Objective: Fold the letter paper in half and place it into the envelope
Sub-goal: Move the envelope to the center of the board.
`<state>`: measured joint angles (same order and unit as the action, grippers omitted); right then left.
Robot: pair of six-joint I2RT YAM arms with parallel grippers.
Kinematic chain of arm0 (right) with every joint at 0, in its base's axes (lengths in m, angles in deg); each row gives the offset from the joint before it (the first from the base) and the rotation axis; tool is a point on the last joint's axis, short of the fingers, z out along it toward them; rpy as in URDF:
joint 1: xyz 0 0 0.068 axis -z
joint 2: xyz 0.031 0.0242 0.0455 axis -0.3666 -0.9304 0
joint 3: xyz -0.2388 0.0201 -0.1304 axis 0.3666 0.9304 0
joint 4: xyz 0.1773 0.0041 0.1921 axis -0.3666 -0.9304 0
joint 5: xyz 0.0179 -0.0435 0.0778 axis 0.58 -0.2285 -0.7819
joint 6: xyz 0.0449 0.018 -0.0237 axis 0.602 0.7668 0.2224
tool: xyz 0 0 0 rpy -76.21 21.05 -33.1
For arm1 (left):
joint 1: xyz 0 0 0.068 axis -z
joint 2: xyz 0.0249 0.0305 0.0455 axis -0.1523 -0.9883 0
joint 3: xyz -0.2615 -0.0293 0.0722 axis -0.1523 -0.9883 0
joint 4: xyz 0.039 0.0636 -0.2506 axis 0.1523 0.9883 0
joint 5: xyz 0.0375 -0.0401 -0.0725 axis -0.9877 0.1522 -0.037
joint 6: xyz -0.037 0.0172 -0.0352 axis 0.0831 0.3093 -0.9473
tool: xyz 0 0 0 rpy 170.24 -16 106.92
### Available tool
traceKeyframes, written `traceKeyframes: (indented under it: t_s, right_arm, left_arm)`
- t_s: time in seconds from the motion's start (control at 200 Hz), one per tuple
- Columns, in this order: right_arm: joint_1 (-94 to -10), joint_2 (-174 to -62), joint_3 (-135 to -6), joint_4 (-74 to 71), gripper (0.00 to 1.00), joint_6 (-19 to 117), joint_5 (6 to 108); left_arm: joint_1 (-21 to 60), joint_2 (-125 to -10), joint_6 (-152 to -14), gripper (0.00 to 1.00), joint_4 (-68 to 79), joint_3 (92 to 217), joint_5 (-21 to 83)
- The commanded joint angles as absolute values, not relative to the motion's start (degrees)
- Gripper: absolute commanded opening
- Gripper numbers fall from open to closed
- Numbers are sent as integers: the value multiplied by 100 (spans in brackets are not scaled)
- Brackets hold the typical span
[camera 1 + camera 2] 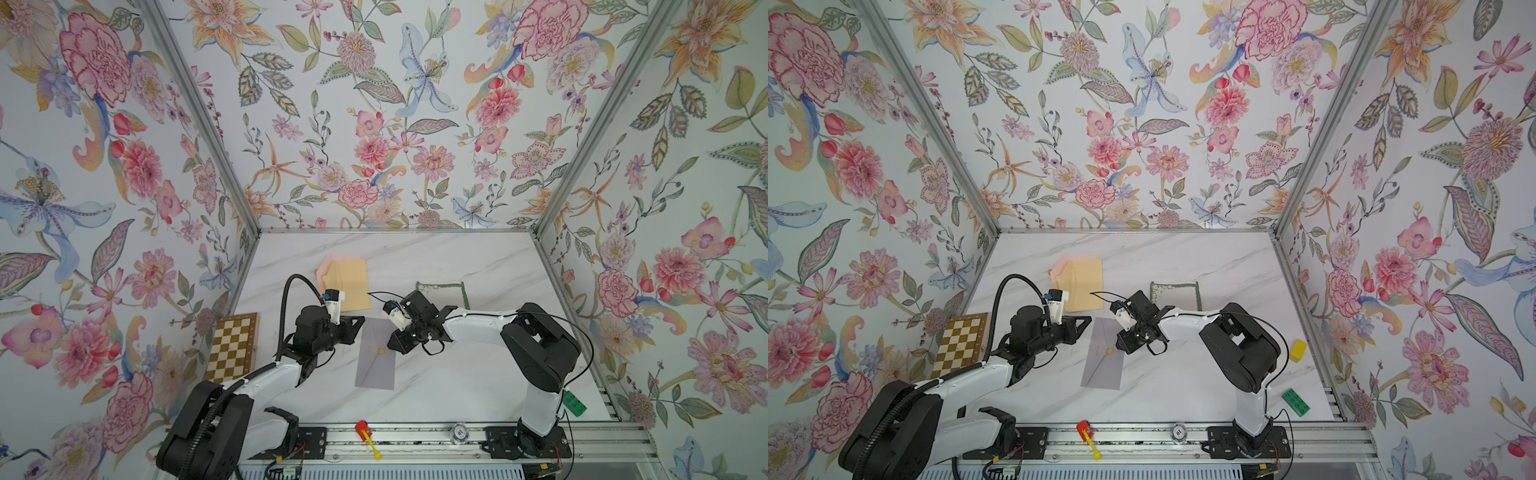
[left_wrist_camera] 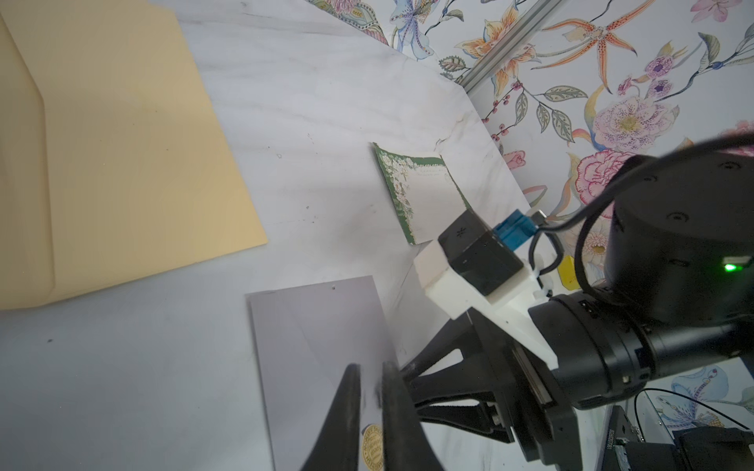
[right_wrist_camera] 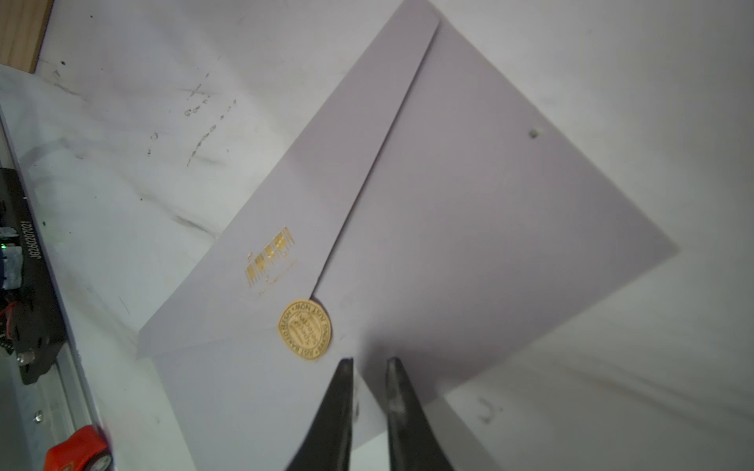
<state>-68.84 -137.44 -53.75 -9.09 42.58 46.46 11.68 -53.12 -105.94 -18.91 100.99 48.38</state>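
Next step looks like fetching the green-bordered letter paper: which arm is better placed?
Right. The letter paper lies beyond the right gripper, on that arm's side; the left gripper would likely have to cross the envelope.

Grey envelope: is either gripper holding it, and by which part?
Nothing is held. The envelope lies flat; the left gripper and right gripper hover over it with nothing between their jaws.

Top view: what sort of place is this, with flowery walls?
Probably a robot test booth: flowered wall panels held by metal posts box in a marbled table, and the left arm and right arm stand on a rail along its front.
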Motion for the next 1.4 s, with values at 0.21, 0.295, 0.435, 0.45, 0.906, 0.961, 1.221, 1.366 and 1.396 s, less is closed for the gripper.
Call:
traceKeyframes:
  t_s: [0.21, 0.295, 0.435, 0.45, 0.906, 0.961, 1.221, 1.366, 1.396]
  right_arm:
    - [-7196, -14461, -5517, 73, 18, 5841, 4168]
    - [-7252, -14703, -5649, 457, 18, 6251, 4092]
    - [-7315, -15048, -6045, 548, 18, 6503, 4050]
    - [-7316, -15080, -6091, 540, 18, 6526, 4058]
    - [-7171, -14860, -6015, 1697, 18, 6883, 3783]
    - [-7012, -14518, -5780, 1682, 18, 6745, 3819]
    - [-5431, -13228, -5493, -735, 29, 5424, 4778]
    - [-4669, -13364, -5968, -1943, 35, 4676, 5166]
    - [-4543, -13447, -6103, -2169, 35, 4581, 5187]
  left_arm:
    - [944, -5019, -10494, 15, -1687, 9860, 4985]
    - [908, -4962, -10502, 16, -1705, 9808, 4976]
    - [849, -4909, -10516, 16, -1696, 9730, 5011]
    - [848, -4901, -10521, 16, -1696, 9718, 5009]
    - [653, -4637, -10692, 16, -1899, 9552, 4963]
    - [644, -4643, -10705, 16, -1906, 9627, 4976]
    - [666, -5462, -10818, 17, -2502, 10226, 5271]
    - [856, -6081, -10688, 18, -2625, 10695, 5332]
    - [906, -6198, -10667, 18, -2630, 10796, 5336]
